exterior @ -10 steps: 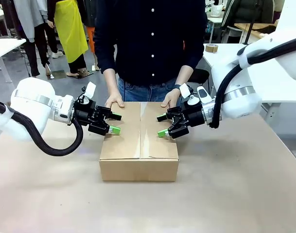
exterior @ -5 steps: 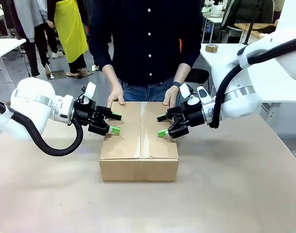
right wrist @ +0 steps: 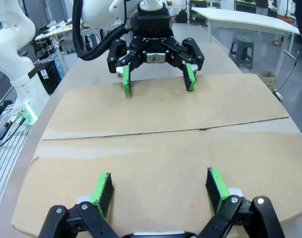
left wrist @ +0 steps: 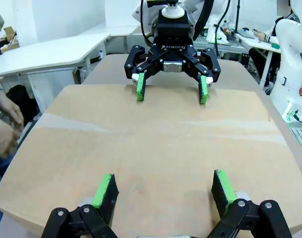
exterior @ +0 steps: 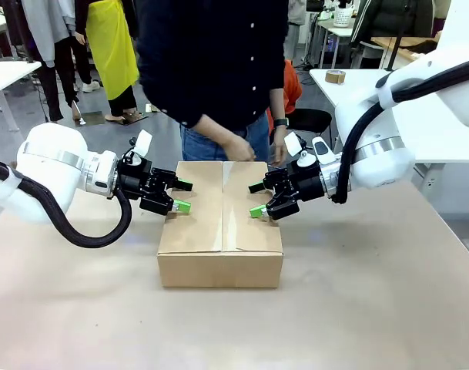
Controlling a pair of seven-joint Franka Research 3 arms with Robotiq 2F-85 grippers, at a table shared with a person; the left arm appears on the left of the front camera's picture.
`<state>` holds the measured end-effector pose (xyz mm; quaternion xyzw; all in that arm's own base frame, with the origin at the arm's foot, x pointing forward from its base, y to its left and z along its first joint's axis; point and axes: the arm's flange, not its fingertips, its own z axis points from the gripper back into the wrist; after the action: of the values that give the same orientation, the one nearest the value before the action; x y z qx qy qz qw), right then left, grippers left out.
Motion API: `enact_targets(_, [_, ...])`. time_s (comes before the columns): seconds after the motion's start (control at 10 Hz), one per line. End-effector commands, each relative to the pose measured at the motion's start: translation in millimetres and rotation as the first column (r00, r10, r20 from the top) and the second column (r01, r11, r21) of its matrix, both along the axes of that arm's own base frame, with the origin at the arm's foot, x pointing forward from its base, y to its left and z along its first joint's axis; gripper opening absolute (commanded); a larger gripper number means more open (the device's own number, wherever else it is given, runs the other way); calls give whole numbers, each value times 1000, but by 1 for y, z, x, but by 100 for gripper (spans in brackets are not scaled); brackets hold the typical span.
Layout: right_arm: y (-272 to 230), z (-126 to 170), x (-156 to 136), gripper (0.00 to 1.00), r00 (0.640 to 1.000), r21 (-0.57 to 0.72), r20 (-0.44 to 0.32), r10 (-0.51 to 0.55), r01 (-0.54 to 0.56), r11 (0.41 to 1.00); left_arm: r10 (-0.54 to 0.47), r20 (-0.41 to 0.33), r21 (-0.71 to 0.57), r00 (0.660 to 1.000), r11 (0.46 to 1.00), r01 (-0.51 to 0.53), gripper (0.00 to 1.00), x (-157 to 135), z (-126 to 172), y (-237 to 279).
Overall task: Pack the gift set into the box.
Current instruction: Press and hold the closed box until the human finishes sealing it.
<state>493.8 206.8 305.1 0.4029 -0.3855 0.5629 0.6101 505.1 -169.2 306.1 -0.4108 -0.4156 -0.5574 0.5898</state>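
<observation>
Left gripper [exterior: 182, 195] and right gripper [exterior: 257, 199], both spread open, face each other across the closed box [exterior: 220, 231].
Front view: the brown box sits on the table [exterior: 373, 293], flaps folded flat. One gripper is at each side edge of its top, and a person's hands [exterior: 238, 148] are just behind its far edge. Left wrist view: parted green pads [left wrist: 105, 191] over the box top, the right gripper opposite. Right wrist view: the flap seam crosses the box top between both grippers.

Over the closed box [left wrist: 151, 144], left tool [left wrist: 163, 181] and right tool [left wrist: 171, 96] at opposite edges, jaws wide apart.
</observation>
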Motion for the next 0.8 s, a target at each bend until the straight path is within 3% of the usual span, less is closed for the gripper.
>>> enact_targets(0.0, [-1, -1, -1, 100, 1000, -4, 14, 3, -3, 1000, -9, 13, 1, 1000, 1000, 9, 100, -3, -3, 0])
enact_targets(0.7, [-1, -1, -1, 100, 1000, -4, 14, 3, -3, 1000, -9, 13, 1, 1000, 1000, 9, 100, -3, -3, 0])
